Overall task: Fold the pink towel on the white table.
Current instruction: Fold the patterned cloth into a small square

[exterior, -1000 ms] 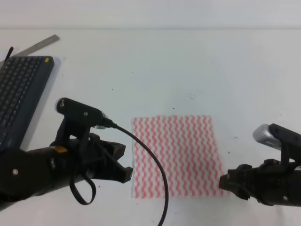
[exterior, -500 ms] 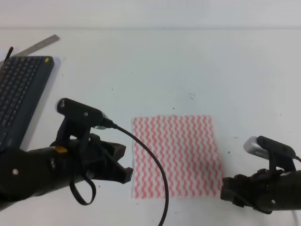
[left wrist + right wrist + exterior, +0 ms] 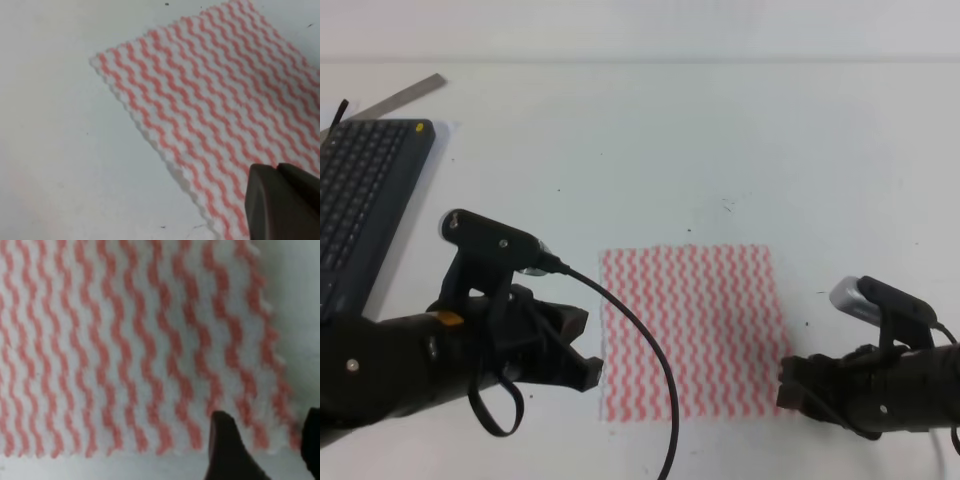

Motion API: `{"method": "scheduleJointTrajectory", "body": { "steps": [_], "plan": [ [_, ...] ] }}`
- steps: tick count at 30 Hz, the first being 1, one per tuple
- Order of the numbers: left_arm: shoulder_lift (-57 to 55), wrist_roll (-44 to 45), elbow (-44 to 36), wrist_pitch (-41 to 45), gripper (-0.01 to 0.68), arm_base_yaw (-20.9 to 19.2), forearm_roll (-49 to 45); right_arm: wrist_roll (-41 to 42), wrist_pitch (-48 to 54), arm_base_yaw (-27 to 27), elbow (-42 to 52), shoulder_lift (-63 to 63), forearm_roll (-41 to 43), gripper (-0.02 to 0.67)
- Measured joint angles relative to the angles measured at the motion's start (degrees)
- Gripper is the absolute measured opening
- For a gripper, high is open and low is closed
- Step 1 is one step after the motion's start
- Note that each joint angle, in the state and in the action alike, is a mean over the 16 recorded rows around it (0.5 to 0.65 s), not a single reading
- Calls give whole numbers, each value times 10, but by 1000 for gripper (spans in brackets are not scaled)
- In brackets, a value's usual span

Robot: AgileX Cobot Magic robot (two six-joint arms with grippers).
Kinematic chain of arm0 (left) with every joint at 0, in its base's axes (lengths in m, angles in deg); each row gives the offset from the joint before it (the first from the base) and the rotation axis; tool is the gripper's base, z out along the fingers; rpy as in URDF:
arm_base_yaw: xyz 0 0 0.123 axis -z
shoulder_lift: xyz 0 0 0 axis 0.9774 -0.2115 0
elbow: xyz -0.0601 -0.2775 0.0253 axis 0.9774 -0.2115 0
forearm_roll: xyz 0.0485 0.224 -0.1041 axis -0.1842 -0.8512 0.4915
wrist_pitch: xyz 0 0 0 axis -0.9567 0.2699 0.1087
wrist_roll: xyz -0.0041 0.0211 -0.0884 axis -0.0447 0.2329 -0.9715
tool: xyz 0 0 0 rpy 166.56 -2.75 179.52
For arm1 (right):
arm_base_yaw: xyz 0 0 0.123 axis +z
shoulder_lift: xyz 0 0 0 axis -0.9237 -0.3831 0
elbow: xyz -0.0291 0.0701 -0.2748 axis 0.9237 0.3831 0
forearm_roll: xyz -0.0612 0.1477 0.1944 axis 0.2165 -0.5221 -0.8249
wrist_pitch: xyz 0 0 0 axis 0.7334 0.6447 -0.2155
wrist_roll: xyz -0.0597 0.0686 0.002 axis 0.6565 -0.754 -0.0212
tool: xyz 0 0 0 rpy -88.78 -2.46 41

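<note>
- From up high, the pink towel (image 3: 692, 330) lies flat on the white table (image 3: 720, 140), with bare table all around it. The left gripper (image 3: 582, 350) sits just beside its left edge. The right gripper (image 3: 792, 385) touches its near right corner. A keyboard (image 3: 360, 200) is far off to the left.
- On the left wrist view, I cannot tell how the jaws stand; one dark tip shows above the towel's edge.
- On the right wrist view, two fingertips (image 3: 227, 450) stand apart over the towel's corner, holding nothing.
</note>
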Motion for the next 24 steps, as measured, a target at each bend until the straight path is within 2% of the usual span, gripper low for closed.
{"method": "scheduleJointTrajectory", "body": {
  "steps": [7,12,17,24],
  "plan": [
    [-2,0,0,0,0,0,0,1,13,0,-18,-19,-1,308],
    [-1,1,0,0,0,0,0,3,20,0,-24,-29,0,279],
    [-2,2,0,0,0,0,0,4,23,0,-25,-34,0,224],
    [-2,3,0,0,0,0,0,5,23,0,-25,-37,0,113]
  ]
}}
